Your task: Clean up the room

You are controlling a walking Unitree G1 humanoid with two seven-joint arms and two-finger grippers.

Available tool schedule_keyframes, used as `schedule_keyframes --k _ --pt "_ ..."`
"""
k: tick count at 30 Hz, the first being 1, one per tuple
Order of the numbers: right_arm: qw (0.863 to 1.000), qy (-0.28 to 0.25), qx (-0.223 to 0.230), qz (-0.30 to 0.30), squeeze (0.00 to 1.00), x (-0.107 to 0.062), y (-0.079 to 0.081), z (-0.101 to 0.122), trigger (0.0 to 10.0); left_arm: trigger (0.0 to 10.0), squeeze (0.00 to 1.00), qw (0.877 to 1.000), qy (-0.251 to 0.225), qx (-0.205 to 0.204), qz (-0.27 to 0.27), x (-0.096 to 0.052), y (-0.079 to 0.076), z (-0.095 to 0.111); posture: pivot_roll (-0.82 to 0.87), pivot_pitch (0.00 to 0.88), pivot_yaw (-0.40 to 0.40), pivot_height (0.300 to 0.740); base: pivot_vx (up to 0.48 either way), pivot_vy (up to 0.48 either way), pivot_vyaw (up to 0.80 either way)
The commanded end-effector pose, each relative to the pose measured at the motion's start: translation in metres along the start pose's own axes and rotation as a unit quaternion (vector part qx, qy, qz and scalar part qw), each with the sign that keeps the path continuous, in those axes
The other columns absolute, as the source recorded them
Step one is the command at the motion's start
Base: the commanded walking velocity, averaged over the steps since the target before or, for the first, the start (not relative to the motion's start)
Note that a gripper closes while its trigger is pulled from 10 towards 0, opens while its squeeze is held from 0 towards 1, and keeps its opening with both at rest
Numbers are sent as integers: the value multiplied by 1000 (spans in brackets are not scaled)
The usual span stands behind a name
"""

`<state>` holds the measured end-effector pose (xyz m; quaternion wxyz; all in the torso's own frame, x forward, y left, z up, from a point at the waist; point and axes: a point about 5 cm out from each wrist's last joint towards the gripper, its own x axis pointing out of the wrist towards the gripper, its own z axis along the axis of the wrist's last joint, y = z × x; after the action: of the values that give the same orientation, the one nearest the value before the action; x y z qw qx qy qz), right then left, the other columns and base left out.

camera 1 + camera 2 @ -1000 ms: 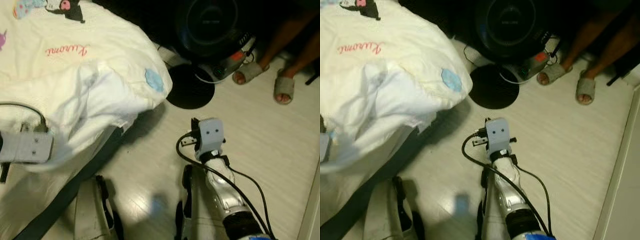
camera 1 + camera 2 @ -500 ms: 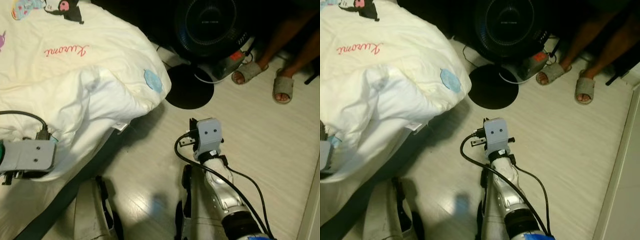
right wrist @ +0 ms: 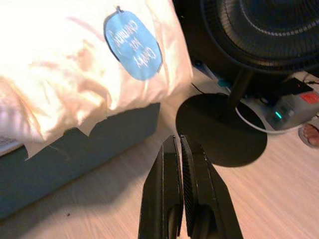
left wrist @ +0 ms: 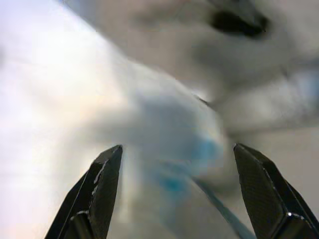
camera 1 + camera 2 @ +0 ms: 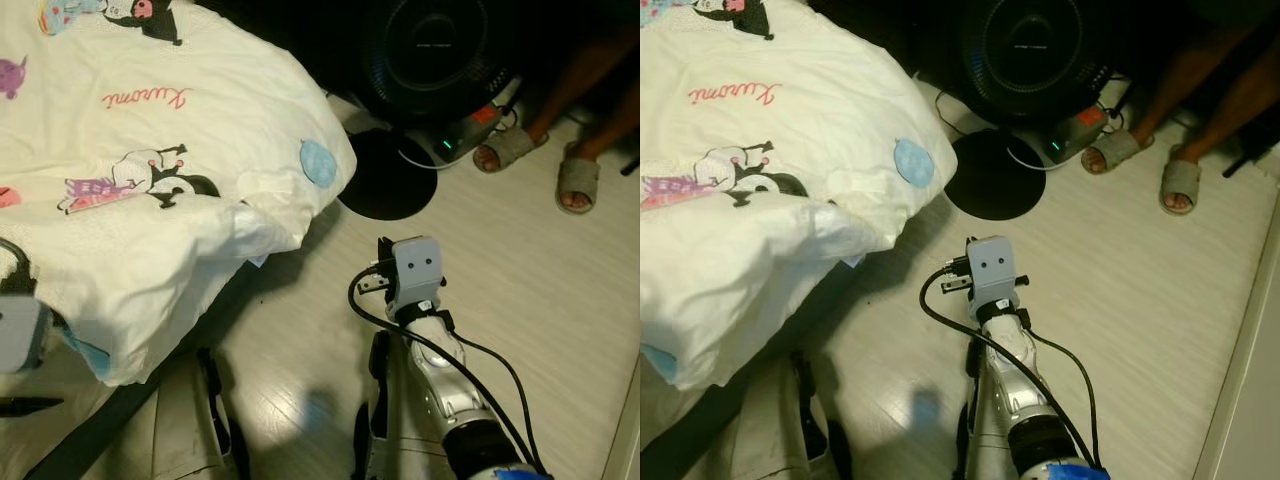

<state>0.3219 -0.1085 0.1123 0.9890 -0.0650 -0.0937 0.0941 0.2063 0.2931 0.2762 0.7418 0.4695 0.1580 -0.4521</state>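
Your cream duvet [image 5: 150, 150] now lies flatter across the bed than it did a second ago: the white bunched fold that stood near its hanging corner has been drawn down, and a printed cartoon figure that was tucked under now shows on top. My read is that the bed-making part of the tidy-up is moving along, though the near edge still droops over the dark bed frame [image 5: 130, 395] towards the floor [image 5: 520, 260].

Your left pincer [image 4: 184, 194] has its fingers spread wide, with pale cloth and a blue patch blurred just ahead of them; nothing sits between the tips, so it looks released. In the head views the left wrist block has slid almost off the picture's edge, so where it stands against the duvet is hard to judge.

Your right pincer [image 3: 180, 189] is clenched on nothing and hangs low over the floor, aimed at the round black base of the fan [image 5: 1030, 50]. Beyond the fan stand a person's feet in grey slippers [image 5: 540, 165]; the rest of the person is cut off.
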Motion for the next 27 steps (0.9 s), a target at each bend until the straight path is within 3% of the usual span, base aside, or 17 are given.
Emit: schedule_keyframes --k 1,2,3,4,6,8,10,11,12,13,14,15,16,18,20,22,27 --pt "1000 15 5 8 0 -5 4 -8 10000 10000 0 999 -18 -17 27 2 5 4 72 280 -14 527 0 0 0" --pt "1000 15 5 8 0 -5 4 -8 10000 10000 0 999 -18 -17 27 2 5 4 72 280 -14 527 0 0 0" --pt "1000 14 5 8 0 -3 4 -7 10000 10000 0 995 -25 -20 95 7 22 7 65 276 -18 527 0 0 0" --pt "1000 14 5 8 0 -3 4 -7 10000 10000 0 995 -25 -20 95 7 22 7 65 276 -18 527 0 0 0" --pt "1000 12 3 7 0 -2 2 -6 10000 10000 0 985 -56 -32 160 18 39 14 56 272 -16 527 0 0 0" --pt "1000 12 3 7 0 -2 2 -6 10000 10000 0 985 -56 -32 160 18 39 14 56 272 -16 527 0 0 0" --pt "1000 13 2 3 0 -5 -1 -8 10000 10000 0 976 -51 -58 203 55 39 10 47 269 -14 527 0 0 0" --pt "1000 13 2 3 0 -5 -1 -8 10000 10000 0 976 -51 -58 203 55 39 10 47 269 -14 527 0 0 0" --pt "1000 14 0 1 0 -6 -2 -9 10000 10000 0 971 -29 -74 226 75 38 4 44 269 -10 527 0 0 0" --pt "1000 14 0 1 0 -6 -2 -9 10000 10000 0 971 -29 -74 226 75 38 4 44 269 -10 527 0 0 0" --pt "1000 15 0 1 0 -6 -2 -9 10000 10000 0 968 -6 -83 238 90 37 0 41 269 -10 527 0 0 0" --pt "1000 15 0 1 0 -6 -2 -9 10000 10000 0 968 -6 -83 238 90 37 0 41 269 -10 527 0 0 0" --pt "1000 14 0 0 0 -6 -1 -9 10000 10000 0 967 31 -83 239 103 33 -10 35 270 -7 527 0 0 0" --pt "1000 14 0 0 0 -6 -1 -9 10000 10000 0 967 31 -83 239 103 33 -10 35 270 -7 527 0 0 0" --pt "1000 13 1 -3 0 -6 -2 -9 10000 10000 0 970 109 -72 206 115 17 -43 33 270 0 527 0 0 0" --pt "1000 12 1 -5 0 -7 -2 -9 10000 10000 0 968 142 -71 193 114 9 -58 30 270 2 527 0 0 0" --pt "1000 10 1 -9 0 -8 -5 -9 10000 10000 0 965 140 -82 204 108 7 -64 32 267 -1 527 0 0 0"
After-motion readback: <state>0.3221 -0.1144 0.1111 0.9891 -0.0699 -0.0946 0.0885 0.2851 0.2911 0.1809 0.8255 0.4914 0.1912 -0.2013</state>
